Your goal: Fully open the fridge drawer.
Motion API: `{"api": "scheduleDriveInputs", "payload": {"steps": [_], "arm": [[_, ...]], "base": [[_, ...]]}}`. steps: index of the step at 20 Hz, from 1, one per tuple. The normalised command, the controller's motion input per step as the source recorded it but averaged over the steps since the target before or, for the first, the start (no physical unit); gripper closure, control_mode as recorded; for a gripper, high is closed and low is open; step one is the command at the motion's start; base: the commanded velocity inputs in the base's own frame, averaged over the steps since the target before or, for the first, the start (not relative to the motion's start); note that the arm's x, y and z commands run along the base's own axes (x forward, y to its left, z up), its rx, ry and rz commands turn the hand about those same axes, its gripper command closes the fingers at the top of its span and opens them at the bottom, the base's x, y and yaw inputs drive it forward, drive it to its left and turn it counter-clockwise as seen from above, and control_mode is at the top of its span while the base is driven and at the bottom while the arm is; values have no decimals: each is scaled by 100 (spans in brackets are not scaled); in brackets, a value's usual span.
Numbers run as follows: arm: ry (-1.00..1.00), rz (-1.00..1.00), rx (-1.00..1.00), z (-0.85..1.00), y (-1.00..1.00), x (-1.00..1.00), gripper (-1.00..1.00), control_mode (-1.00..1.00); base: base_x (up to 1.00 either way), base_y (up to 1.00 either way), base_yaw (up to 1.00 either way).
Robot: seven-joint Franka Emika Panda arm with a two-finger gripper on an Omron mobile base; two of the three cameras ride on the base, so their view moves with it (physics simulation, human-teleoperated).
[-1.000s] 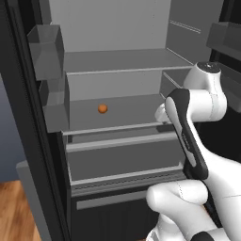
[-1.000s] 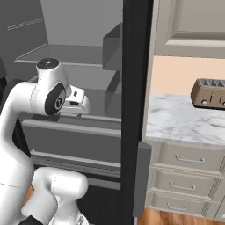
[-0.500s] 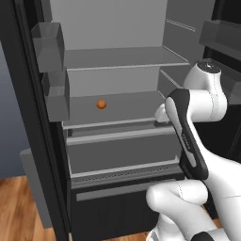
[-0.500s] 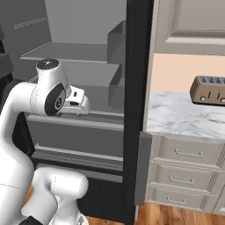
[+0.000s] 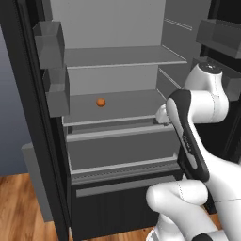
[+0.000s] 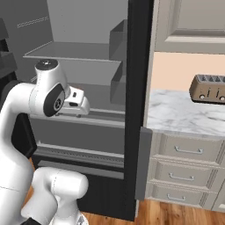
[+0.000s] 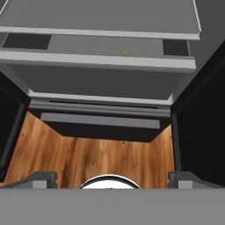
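The fridge drawer (image 5: 120, 148) sits low in the open fridge, under the shelf that carries a small orange ball (image 5: 100, 102). It already stands part way out toward the robot, its pale top rim (image 5: 113, 132) forward of the shelf edge. In the hand view the same drawer (image 7: 99, 81) hangs across the upper half, with the wooden floor (image 7: 96, 156) below it. The gripper (image 5: 162, 115) hovers at the right end of that rim; its white hand (image 6: 74, 102) is just above the drawer's near edge. Its two finger tips (image 7: 44, 179) sit far apart at the bottom corners of the hand view, so the pincer is wide and holds nothing.

The drawer looks like a rigid plastic bin on rails, probably light, with a smooth, handleless front. The rim is the best hold: hook over it and pull straight out. What lies inside is hard to make out. The grey door bins (image 5: 49, 44) on the left look empty.
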Motion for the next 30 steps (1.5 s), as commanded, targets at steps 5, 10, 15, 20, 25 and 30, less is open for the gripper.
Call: {"api": "scheduleDriveInputs", "payload": {"steps": [5, 10, 15, 20, 25, 30], "arm": [[-1, 0, -1, -4, 13, -2, -100, -100], [-8, 0, -5, -16, 59, 23, -100, -100], [-2, -11, -1, -19, 45, 42, -100, -100], [1, -16, 4, -28, 45, 46, -100, -100], [1, -11, 3, -26, 35, 55, -100, -100], [9, -1, 3, -35, 0, 53, -100, -100]], "base": [[0, 0, 0], [0, 0, 0], [0, 0, 0], [0, 0, 0], [0, 0, 0], [0, 0, 0]]}}
